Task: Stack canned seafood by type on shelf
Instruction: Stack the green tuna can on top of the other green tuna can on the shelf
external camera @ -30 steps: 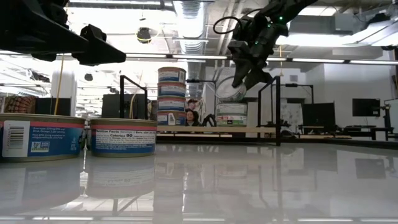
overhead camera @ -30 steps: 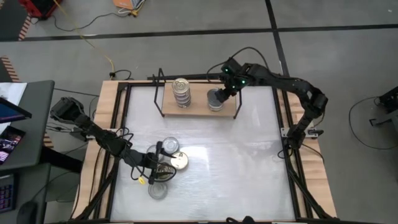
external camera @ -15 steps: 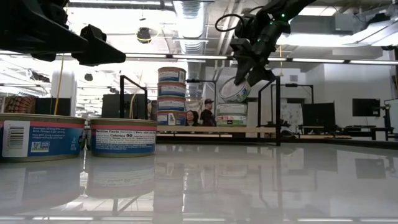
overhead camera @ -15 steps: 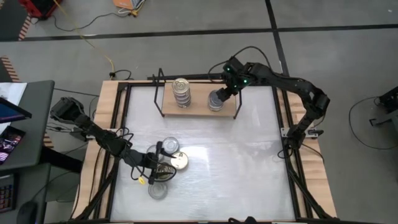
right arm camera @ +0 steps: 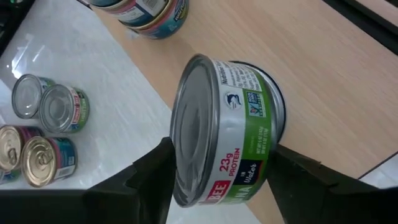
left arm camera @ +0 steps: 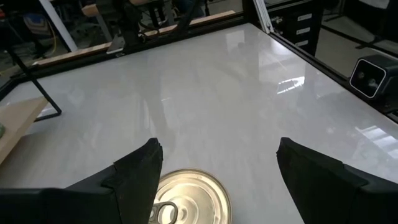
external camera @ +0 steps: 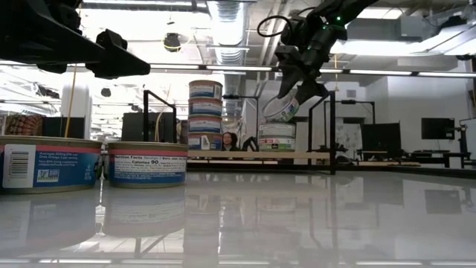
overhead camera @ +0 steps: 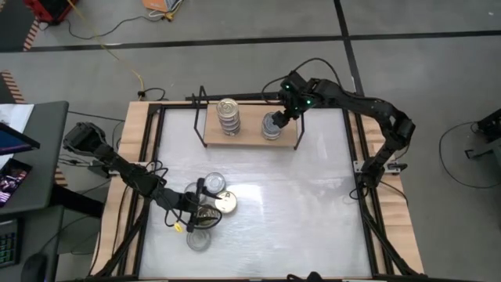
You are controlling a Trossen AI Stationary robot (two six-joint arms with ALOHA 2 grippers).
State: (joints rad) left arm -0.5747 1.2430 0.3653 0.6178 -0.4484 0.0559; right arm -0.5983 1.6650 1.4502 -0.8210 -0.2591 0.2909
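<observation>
The shelf (overhead camera: 249, 138) stands at the table's far side. On its left part is a stack of several tins (overhead camera: 228, 116); on its right part sits one green-labelled tin (external camera: 277, 137). Over that one my right gripper (right arm camera: 221, 168) is opening around another green-labelled, silver-topped tin (right arm camera: 230, 124). Loose gold-topped and silver-topped tins (overhead camera: 225, 204) lie at the near left. My left gripper (overhead camera: 205, 207) hovers open above them, with a gold-topped tin (left arm camera: 189, 199) below and between its fingers. My right gripper has the tin loosely between its two fingers, one at the lid's rim (right arm camera: 176, 155), the other at the bottom side (right arm camera: 272, 155). The fingers slant down from the table's right. The tin (external camera: 281, 110) is steeply tilted, lid toward the near edge. Whether its low edge touches the tin beneath, I cannot tell.
Black wire frames (overhead camera: 202, 110) close the shelf's two ends; the right one (external camera: 331, 130) stands close beside my right gripper. Two tins (external camera: 147, 164) stand near the low camera. The table's middle and right (overhead camera: 305, 204) hold nothing. People show in the room behind.
My right gripper has stayed over the shelf's right part. It has opened wider around the tin, still tilted over the green-labelled tin beneath.
</observation>
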